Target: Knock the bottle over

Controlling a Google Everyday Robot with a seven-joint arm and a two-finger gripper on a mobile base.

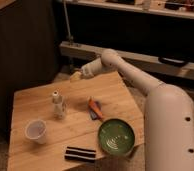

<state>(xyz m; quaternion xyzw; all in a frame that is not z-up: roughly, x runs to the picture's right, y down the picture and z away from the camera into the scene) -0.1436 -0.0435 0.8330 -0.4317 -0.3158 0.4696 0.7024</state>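
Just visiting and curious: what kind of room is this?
Probably a robotics lab: a wooden table set with a bottle, white cup and green bowl, a cluttered shelf behind, and the robot's gripper hovering over the table's far edge.

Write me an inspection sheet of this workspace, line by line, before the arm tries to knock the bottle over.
Surface: wooden table, set at an angle to the camera, with several things on it.
Job's things: bottle stands upright, not yet knocked over, with nothing touching it.
Clutter: white cup in front of the bottle; orange and blue item near the middle; green bowl at the near edge; black and white striped object beside the bowl.
Grippers: gripper hangs over the table's far edge, apart from the bottle.
Cables: dark cable on the floor at the right edge of the view.
Surroundings: dark panel beside the table, light rail behind it, shelf above.
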